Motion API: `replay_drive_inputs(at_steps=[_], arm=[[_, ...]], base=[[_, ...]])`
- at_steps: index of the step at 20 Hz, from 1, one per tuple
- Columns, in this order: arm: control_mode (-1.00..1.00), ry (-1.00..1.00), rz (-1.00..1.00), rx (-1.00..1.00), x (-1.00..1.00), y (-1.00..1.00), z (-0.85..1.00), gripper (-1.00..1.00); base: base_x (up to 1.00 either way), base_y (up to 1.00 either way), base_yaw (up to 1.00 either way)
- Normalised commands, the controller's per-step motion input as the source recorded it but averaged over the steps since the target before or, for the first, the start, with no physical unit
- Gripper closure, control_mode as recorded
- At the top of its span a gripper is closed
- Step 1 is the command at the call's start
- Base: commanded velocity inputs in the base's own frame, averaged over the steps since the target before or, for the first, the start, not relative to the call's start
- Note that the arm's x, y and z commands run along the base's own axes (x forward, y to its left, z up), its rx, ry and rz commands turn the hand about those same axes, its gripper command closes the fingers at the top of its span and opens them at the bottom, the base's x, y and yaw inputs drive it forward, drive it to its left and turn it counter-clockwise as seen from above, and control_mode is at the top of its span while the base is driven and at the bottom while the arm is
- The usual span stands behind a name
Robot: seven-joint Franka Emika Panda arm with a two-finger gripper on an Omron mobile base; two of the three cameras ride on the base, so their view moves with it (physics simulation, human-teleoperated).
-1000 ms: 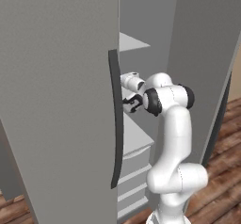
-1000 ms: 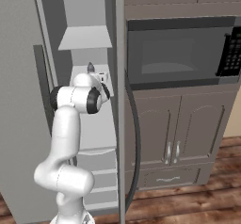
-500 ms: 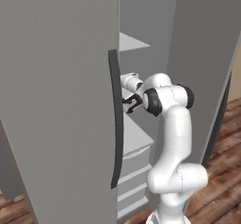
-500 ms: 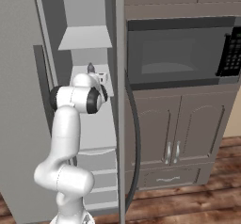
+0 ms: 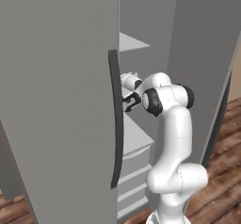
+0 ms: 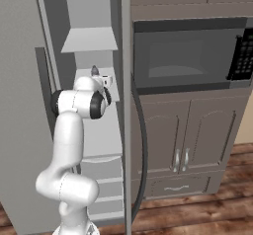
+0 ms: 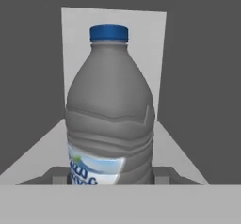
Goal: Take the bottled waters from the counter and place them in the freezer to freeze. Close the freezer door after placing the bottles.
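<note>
A greyish bottled water (image 7: 110, 110) with a blue cap and a pale label stands upright close in the hand view, just above a pale shelf (image 7: 186, 159). My gripper (image 7: 110, 177) is shut on its lower body. In the left base view the gripper (image 5: 129, 101) reaches past the dark handle into the freezer (image 5: 141, 25). The freezer door (image 5: 200, 53) stands swung open on the right and shows edge-on in the right base view (image 6: 126, 105). The counter is out of view.
The unit's other door (image 5: 56, 100) is shut on the left, and its long dark handle (image 5: 116, 124) is close beside my forearm. Pale shelves (image 5: 136, 136) and drawers (image 5: 134, 171) sit below the hand. A black-glass microwave (image 6: 188, 56) and brown cabinets (image 6: 197, 140) stand to the right.
</note>
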Motion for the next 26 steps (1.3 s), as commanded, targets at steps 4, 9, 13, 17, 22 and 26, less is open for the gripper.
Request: replay_drive_inputs(at_steps=[4, 9, 13, 17, 22, 26], arm=[[-1.00, -0.03, 0.00, -0.09, -0.01, 0.00, -0.61, 1.00], [-1.00, -0.13, 0.00, -0.08, -0.04, 0.00, -0.63, 1.00], [-1.00, -0.09, 0.00, 0.00, 0.00, 0.00, -0.34, 1.00], [-1.00, 0.00, 0.00, 0.02, 0.00, 0.00, -0.15, 1.00], [-1.00, 0.01, 0.00, 0.01, 0.00, 0.00, -0.10, -1.00], [-1.00, 0.02, 0.00, 0.00, 0.00, 0.00, -0.04, -1.00]], base=[[0.00, 0.00, 0.00], [0.00, 0.00, 0.00], [0.00, 0.00, 0.00], [0.00, 0.00, 0.00], [0.00, 0.00, 0.00], [0.00, 0.00, 0.00]])
